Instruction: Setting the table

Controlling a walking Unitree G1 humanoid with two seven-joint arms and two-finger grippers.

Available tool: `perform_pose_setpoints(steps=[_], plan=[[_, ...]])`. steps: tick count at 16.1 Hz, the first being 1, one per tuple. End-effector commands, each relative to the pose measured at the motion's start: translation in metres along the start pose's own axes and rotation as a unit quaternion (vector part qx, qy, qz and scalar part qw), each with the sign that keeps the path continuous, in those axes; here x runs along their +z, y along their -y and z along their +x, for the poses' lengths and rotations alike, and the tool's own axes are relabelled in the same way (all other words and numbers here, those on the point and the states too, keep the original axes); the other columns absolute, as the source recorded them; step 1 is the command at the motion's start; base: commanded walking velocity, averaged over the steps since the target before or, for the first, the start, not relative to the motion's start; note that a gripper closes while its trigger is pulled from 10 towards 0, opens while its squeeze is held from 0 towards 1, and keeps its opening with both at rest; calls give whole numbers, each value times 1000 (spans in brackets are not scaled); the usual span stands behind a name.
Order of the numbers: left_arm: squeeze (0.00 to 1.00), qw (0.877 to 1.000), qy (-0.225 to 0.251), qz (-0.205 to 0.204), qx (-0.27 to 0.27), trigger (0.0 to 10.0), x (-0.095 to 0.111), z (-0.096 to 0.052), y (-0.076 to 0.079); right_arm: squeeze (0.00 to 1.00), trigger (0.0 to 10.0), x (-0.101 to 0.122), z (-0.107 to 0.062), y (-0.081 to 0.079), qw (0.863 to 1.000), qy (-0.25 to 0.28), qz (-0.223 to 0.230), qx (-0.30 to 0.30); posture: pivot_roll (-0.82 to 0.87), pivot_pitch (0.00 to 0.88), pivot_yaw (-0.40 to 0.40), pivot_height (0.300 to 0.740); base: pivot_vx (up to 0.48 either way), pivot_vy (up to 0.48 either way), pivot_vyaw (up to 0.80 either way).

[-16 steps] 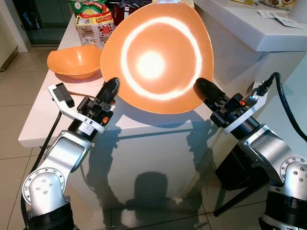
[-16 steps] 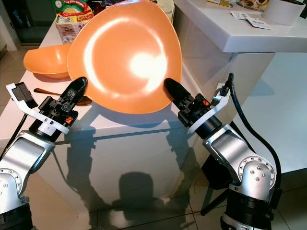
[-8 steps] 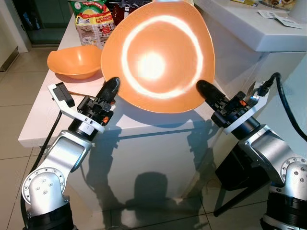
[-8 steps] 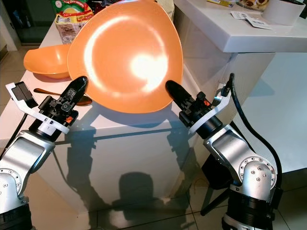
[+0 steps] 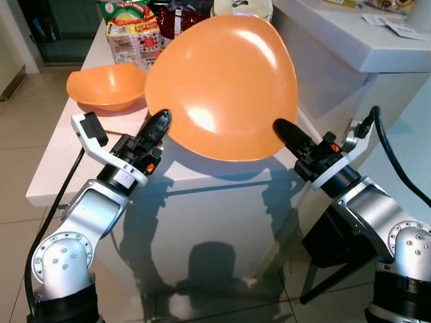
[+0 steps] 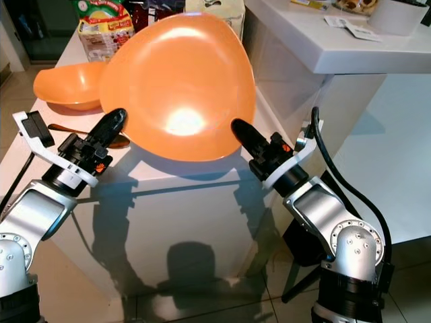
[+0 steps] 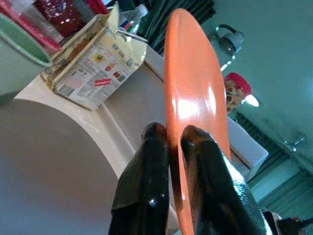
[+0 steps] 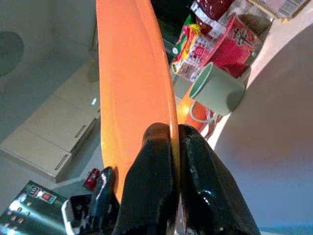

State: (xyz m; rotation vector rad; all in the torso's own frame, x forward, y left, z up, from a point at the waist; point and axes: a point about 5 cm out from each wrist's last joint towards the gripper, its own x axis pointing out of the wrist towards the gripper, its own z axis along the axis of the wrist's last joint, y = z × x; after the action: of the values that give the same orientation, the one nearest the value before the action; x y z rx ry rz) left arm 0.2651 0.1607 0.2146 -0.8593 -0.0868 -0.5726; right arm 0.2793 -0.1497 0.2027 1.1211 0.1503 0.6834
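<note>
Orange and shiny, the big plate (image 5: 222, 84) is held up in the air over the near end of the white table (image 5: 60, 168), tipped so its inside faces the robot. The left gripper (image 5: 156, 128) pinches its rim on one side. The right gripper (image 5: 284, 132) pinches its rim on the other side. Both have their fingers pressed tight on the thin edge.

The plate looks smooth and slippery. If one arm moves faster than the other, I think the rim could slide out and the plate could fall and hit the table. An orange bowl (image 5: 106, 86) and a food box (image 5: 131, 30) are near. A wide swing could bump them.
</note>
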Motion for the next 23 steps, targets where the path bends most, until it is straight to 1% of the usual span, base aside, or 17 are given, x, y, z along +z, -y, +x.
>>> perform_pose_setpoints(steps=[1, 4, 6, 8, 10, 11, 12, 13, 15, 16, 17, 18, 19, 20, 21, 22, 23], plan=[[1000, 999, -13, 22, -20, 10000, -1, 1, 9, 0, 0, 14, 5, -4, 999, 36, -21, 1, 75, 0, -28, 740, 0, 0, 0], [1000, 999, -16, 26, -22, 10000, -1, 0, 9, 0, 0, 20, 10, -4, 998, 49, -29, -2, 83, 0, -23, 740, 0, 0, 0], [1000, 999, -16, 29, -25, 10000, 0, -3, 9, 0, 0, 24, 12, -1, 998, 63, -29, -8, 86, 0, -23, 740, 0, 0, 0], [1000, 999, -21, 28, -11, 10000, -1, -4, 4, 0, 0, 26, 14, -2, 997, 73, -20, -6, 80, 0, -22, 740, 0, 0, 0], [1000, 999, -38, 39, 2, 10000, -7, -4, 0, 0, 0, 27, 14, -2, 997, 75, -19, -4, 84, 0, -27, 740, 0, 0, 0], [1000, 998, -40, 45, 24, 10000, -9, -5, -4, 0, 0, 27, 12, -1, 997, 78, -10, -2, 91, 0, -28, 740, 0, 0, 0], [1000, 998, -39, 45, 32, 10000, -9, -7, -5, 0, 0, 27, 12, -1, 997, 79, -7, -1, 89, 0, -27, 740, 0, 0, 0], [0, 997, -36, 48, 44, 10000, -7, -11, -8, 0, 0, 27, 10, -2, 997, 82, -5, -2, 78, 0, -20, 740, 0, 0, 0], [0, 991, -18, 101, 82, 10000, 6, -16, -17, 0, 0, 26, 8, -3, 997, 79, -9, -10, 70, 0, -19, 740, 0, 0, 0], [0, 978, -5, 173, 120, 10000, 17, -20, -23, 0, 0, 23, 2, -1, 997, 70, -18, -22, 83, 0, -29, 740, 0, 0, 0], [0, 972, -1, 197, 131, 10000, 21, -21, -23, 0, 0, 22, 0, 0, 997, 67, -21, -27, 83, 0, -29, 740, 0, 0, 0], [0, 958, 1, 256, 129, 10000, 30, -25, -17, 0, 0, 19, -4, -2, 997, 58, -38, -31, 80, 0, -32, 740, 0, 0, 0], [0, 947, 4, 296, 124, 10000, 34, -27, -9, 0, 0, 20, -6, -8, 997, 57, -52, -32, 77, 0, -30, 740, 0, 0, 0], [0, 938, 11, 323, 125, 10000, 33, -27, -3, 0, 0, 21, -9, -10, 996, 55, -61, -39, 79, 0, -40, 740, 0, 0, 0], [0, 927, 9, 353, 127, 10000, 32, -27, -1, 0, 0, 19, -10, -12, 995, 43, -72, -48, 72, 0, -39, 740, 0, 0, 0], [0, 922, 4, 365, 130, 10000, 30, -28, -1, 0, 0, 16, -11, -14, 995, 33, -82, -52, 70, 0, -38, 740, 0, 0, 0], [0, 911, -12, 390, 130, 10000, 25, -28, -1, 0, 0, 9, -11, -17, 991, 7, -117, -60, 75, 0, -41, 740, 0, 0, 0]])
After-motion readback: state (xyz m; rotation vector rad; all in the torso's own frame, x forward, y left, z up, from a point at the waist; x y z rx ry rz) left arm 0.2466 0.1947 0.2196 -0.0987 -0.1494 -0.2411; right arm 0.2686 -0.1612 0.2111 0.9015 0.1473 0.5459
